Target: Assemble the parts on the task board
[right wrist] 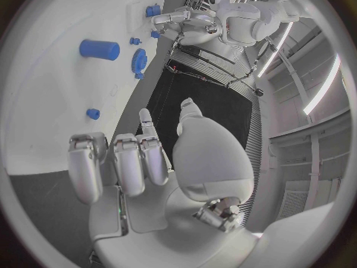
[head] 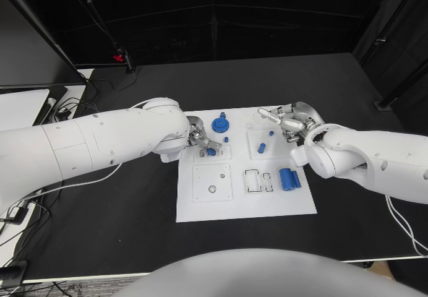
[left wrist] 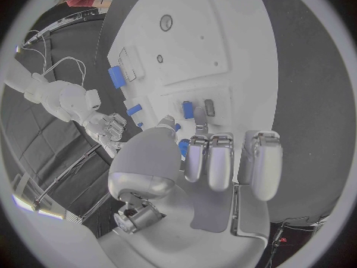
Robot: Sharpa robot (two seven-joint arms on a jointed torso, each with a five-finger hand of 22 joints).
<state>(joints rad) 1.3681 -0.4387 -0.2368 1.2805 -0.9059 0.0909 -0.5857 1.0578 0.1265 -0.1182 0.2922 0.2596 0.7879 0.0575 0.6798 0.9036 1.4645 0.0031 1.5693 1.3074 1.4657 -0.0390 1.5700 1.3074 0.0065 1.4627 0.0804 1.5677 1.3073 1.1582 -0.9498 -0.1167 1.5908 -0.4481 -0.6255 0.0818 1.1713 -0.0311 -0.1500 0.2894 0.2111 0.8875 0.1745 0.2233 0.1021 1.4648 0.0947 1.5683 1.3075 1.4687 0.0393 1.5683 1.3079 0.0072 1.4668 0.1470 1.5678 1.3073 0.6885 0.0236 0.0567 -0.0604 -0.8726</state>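
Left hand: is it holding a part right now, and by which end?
The left hand touches a small blue part at its fingertips; whether it grips it cannot be told. The right hand holds nothing.

Black table against a pretty dark backdrop, with black curtains hanging behind it. A white desk sits off to the side with a mess of cables, and there's a small red light glowing at the back.

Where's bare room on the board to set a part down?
Free: the near strip of the task board, below the square plate with holes and the blue cylinders. Crowded: the far half, where the left hand, the blue gear and the right hand sit close together.
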